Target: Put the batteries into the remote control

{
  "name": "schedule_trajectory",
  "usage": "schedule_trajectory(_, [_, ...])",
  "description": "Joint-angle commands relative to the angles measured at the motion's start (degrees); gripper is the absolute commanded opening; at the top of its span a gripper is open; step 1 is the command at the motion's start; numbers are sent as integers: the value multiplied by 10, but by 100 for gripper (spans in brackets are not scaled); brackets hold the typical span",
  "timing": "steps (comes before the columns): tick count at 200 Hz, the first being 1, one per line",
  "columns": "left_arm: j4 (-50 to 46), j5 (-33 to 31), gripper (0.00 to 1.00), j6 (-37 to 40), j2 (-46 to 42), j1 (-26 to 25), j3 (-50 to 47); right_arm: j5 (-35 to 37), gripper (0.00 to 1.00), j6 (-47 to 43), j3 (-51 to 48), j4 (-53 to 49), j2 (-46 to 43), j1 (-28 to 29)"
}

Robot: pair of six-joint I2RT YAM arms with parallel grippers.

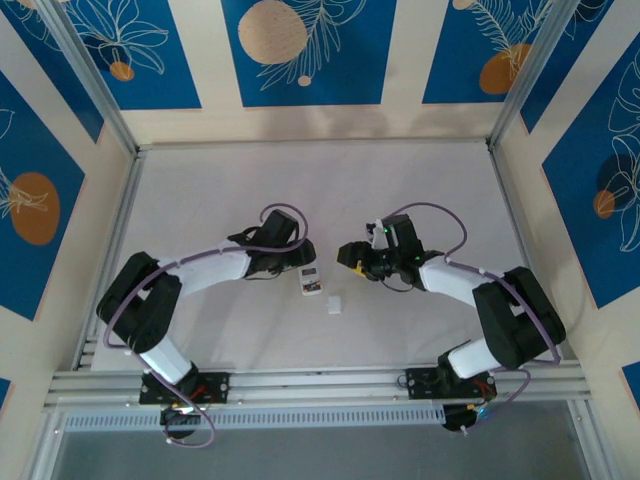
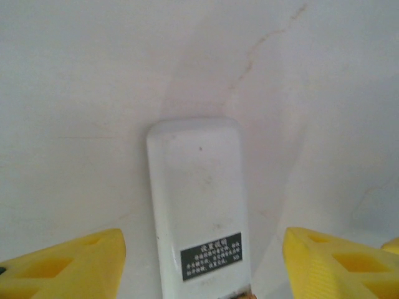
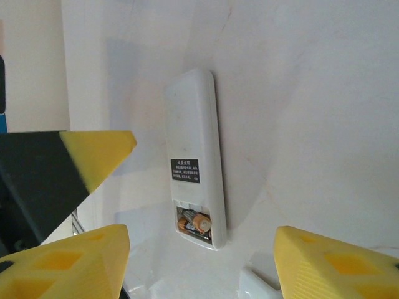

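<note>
both batteries (image 3: 194, 223) sit in the remote control (image 3: 194, 149), lying mid-table — loading looks done. your left gripper (image 2: 204, 244) and right gripper (image 3: 201, 249) stand close together, empty — the loose cover (image 3: 259, 283), just near-right of it, is not yet fitted.

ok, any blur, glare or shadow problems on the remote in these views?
Top external: even light, remote control tiny, pale against the white table. Left wrist: soft focus, label unreadable. Right wrist: sharper, batteries visible, soft shadow along the handset's edge.
</note>
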Motion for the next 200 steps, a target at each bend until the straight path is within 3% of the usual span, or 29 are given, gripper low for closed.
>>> schedule_trajectory(1, [-77, 14, 68, 35, 4, -19, 19, 5, 64, -21, -14, -31, -19, -7])
schedule_trajectory(96, [-81, -5, 64, -56, 10, -77, 1, 16, 67, -19, -35, -33, -42, -9])
schedule_trajectory(200, [-76, -11, 59, -82, 49, -98, 8, 26, 83, -19, -48, -33, -56, -9])
